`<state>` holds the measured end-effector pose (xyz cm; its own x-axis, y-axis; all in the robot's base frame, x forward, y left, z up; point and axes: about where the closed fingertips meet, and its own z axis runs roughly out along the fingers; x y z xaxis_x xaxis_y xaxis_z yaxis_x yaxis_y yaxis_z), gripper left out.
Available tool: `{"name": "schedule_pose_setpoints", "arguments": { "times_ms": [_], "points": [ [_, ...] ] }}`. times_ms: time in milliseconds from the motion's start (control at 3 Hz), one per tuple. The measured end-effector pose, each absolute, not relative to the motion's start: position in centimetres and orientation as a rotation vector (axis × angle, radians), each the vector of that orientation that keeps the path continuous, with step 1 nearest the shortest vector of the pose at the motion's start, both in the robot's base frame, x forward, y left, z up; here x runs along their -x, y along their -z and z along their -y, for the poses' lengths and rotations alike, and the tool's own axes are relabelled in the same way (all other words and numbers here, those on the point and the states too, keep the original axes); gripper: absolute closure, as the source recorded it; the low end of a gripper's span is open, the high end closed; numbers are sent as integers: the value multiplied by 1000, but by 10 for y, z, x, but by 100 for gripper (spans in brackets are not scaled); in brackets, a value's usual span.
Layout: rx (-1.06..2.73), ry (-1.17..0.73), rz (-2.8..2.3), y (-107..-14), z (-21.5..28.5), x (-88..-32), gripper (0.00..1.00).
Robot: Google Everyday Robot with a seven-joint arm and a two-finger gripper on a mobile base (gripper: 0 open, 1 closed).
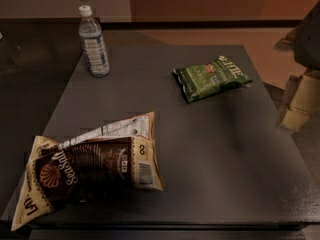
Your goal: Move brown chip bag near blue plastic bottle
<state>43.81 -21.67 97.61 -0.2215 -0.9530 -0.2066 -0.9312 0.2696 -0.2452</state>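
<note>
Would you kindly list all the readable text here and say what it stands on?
"Sea Salt": on the brown bag.
Blurred, unreadable: its fine print, and the lettering on the green bag.
Too small to read: the label on the bottle.
No text: the gripper, at the right edge.

The brown chip bag (pixel 92 171) lies flat at the near left corner of the table (pixel 215 154). It is crinkled and dark brown with cream edges. An orange shell logo and white "Sea Salt" lettering face up, and a barcode sits toward its right end. The blue plastic bottle (pixel 94 41) stands upright at the far left, clear, with a white cap and a pale blue-and-white label, well apart from the bag. My gripper (pixel 302 101), probably the pale blocky shape at the right edge, hangs beyond the table, well apart from both.
</note>
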Motion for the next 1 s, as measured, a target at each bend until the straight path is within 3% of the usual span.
{"name": "schedule_pose_setpoints", "arguments": {
  "times_ms": [1000],
  "points": [
    [1797, -13, -2165, -961, 183, -434, 0]
  ]
}}
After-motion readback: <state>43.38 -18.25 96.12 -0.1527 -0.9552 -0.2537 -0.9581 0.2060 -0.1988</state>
